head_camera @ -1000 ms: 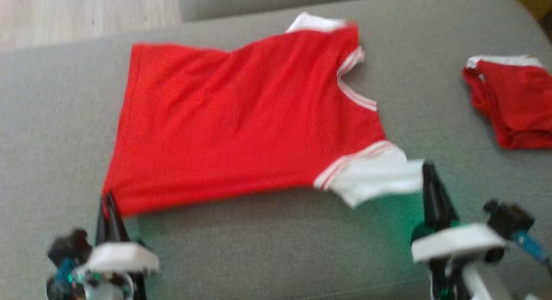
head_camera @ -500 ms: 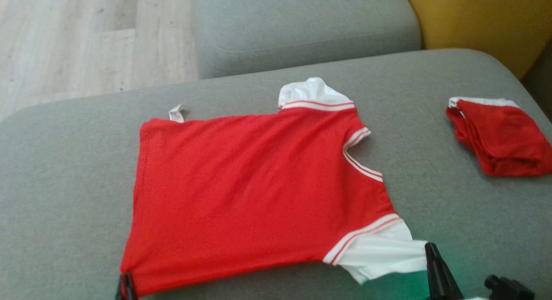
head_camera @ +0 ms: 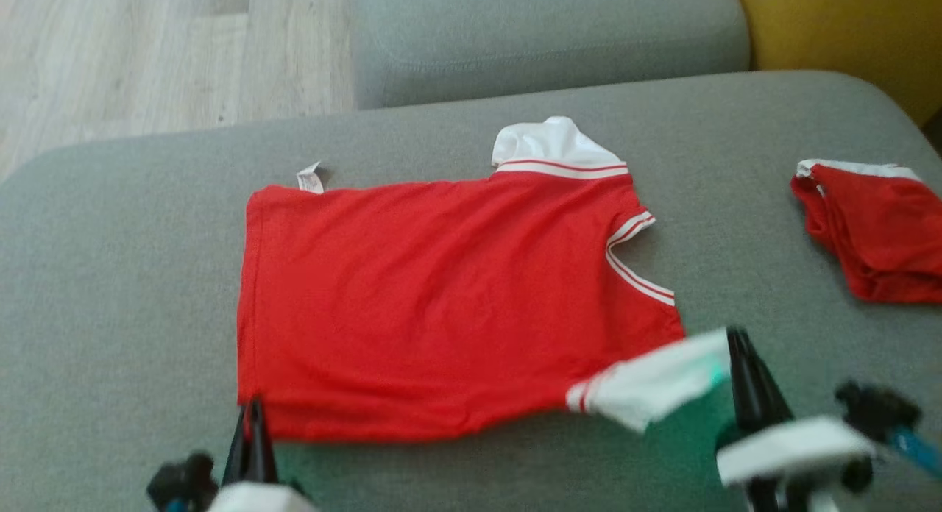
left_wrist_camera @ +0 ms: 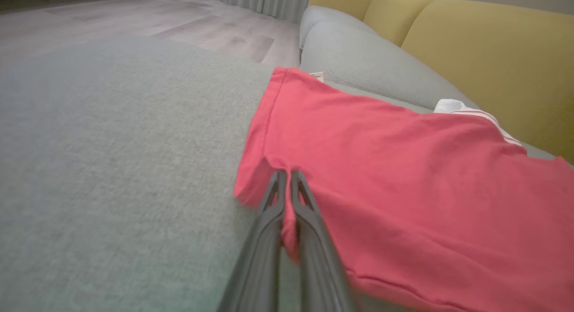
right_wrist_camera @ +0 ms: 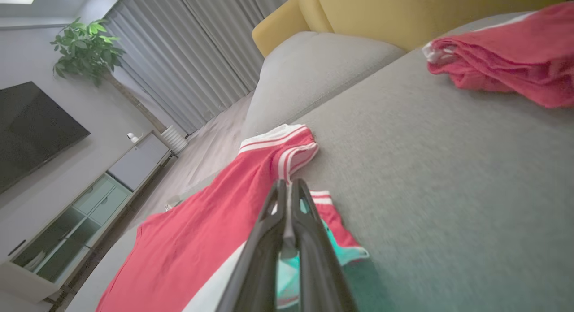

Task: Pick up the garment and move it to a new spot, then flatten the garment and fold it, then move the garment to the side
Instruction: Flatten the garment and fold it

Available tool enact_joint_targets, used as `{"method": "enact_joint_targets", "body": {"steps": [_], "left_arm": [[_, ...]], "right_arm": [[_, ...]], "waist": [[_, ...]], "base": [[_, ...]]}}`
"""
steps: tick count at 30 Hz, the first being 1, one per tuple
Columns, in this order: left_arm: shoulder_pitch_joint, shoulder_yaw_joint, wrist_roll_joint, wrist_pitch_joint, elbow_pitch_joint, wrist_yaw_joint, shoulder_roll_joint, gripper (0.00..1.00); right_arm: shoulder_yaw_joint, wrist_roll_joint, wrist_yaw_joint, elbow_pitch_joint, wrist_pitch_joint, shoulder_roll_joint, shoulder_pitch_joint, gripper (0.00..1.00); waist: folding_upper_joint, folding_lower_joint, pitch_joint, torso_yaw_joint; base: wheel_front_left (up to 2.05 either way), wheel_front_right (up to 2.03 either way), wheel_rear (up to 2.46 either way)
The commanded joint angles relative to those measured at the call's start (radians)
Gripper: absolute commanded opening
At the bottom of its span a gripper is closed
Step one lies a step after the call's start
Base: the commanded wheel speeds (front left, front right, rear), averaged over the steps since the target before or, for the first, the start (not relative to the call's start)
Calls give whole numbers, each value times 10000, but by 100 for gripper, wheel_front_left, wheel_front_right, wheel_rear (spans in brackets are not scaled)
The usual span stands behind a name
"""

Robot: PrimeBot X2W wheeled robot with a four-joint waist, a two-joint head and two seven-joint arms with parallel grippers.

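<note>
Garment (head_camera: pixel 441 313) lies spread on the grey sofa cushion (head_camera: pixel 110 276) ahead of both jaws; left gripper (left_wrist_camera: pixel 287 173) clenches its hem corner (left_wrist_camera: pixel 251 186), right gripper (right_wrist_camera: pixel 289 182) clenches its white sleeve (head_camera: pixel 647 383).

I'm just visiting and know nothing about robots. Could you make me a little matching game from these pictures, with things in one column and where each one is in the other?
Things:
1. left end effector
2. right end effector
3. folded red garment
4. white label

Places:
A. lying alone at the right of the grey cushion
B. shut on the near hem corner of the red shirt
C. poking out at the shirt's far hem corner
D. shut on the shirt's near white sleeve

Pairs: 1-B, 2-D, 3-A, 4-C.
</note>
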Motion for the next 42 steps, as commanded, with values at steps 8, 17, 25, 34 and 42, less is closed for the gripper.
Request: {"method": "enact_joint_targets", "body": {"steps": [8,17,25,34,42], "left_arm": [[-2255,-154,65,-55,918,529,109,0],[-3552,133,315,-55,1725,626,109,0],[-4334,109,400,-55,2362,591,108,35],[-3447,887,552,-55,912,1319,108,100],[-2771,563,359,-55,1316,1088,108,100]], "right_arm": [[252,-555,31,1222,688,65,-2684,0],[-235,-739,31,2926,458,54,-4463,0],[-362,-856,31,4224,-45,176,-5486,53],[-1278,-2716,31,3404,-895,185,-5251,100],[-1570,-3902,31,2477,-900,496,-3448,100]], "waist": [[-1,-1,748,256],[-1,-1,1360,457],[-1,-1,1647,496],[-1,-1,1669,485],[-1,-1,1747,481]], "base": [[0,0,0],[0,0,0],[0,0,0],[0,0,0],[0,0,0]]}}
